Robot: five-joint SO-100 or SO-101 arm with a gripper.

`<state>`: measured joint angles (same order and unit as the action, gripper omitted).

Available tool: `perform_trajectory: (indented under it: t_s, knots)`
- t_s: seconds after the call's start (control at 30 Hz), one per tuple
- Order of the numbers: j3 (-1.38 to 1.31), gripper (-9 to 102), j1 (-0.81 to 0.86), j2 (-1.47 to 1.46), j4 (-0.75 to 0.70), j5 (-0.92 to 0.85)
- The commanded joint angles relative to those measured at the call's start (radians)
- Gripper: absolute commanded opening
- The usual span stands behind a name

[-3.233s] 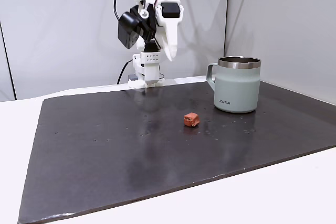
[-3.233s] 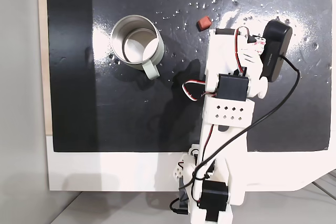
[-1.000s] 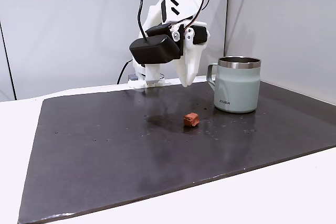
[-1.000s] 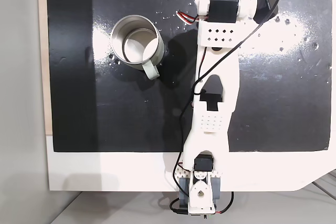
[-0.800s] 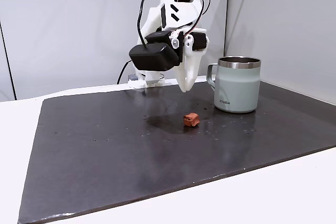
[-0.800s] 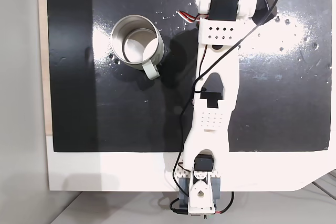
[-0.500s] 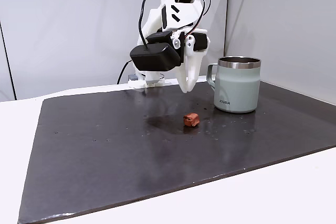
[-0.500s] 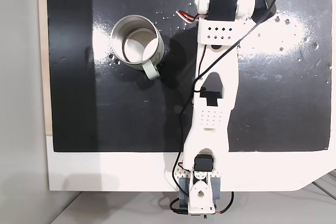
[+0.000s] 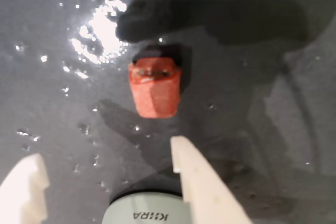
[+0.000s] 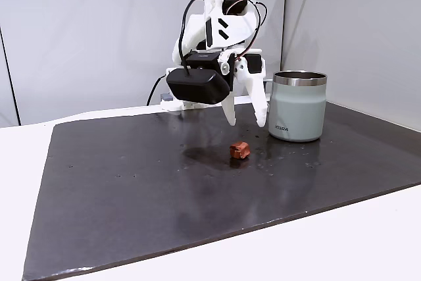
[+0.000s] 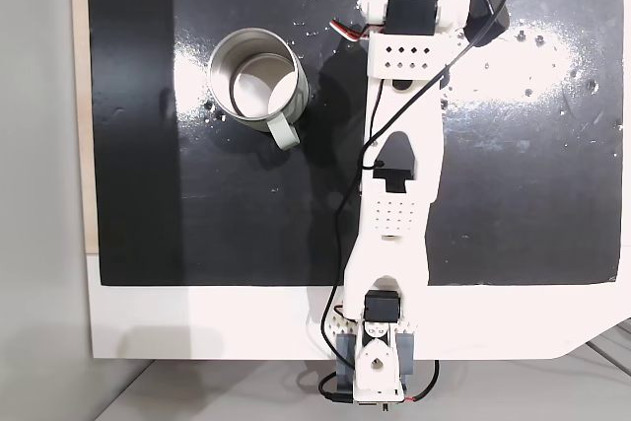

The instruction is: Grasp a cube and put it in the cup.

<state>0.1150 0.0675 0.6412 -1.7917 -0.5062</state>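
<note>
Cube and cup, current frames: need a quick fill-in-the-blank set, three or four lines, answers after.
1. The cube lies on the black ____.
2. The gripper hangs above the cube with its jaws ____.
3. In a fixed view from above, the cup looks ____ inside.
4. In a fixed view from the side, the cup's handle points toward the ____.

Missing words: mat; open; empty; arm

My gripper (image 10: 245,119) hangs just above the cube (image 10: 239,150), fingers (image 9: 202,182) spread apart, arm stretched forward.
</note>
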Motion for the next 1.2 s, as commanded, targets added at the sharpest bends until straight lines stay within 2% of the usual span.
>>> perform_trajectory:
  t_s: [0.0,0.83,1.17]
  knots:
    - [-0.009,27,0.009,0.023,-0.009,-0.014]
    - [-0.098,24,0.021,-0.19,-0.008,-0.041]
    - [-0.121,5,0.028,-0.192,-0.008,-0.034]
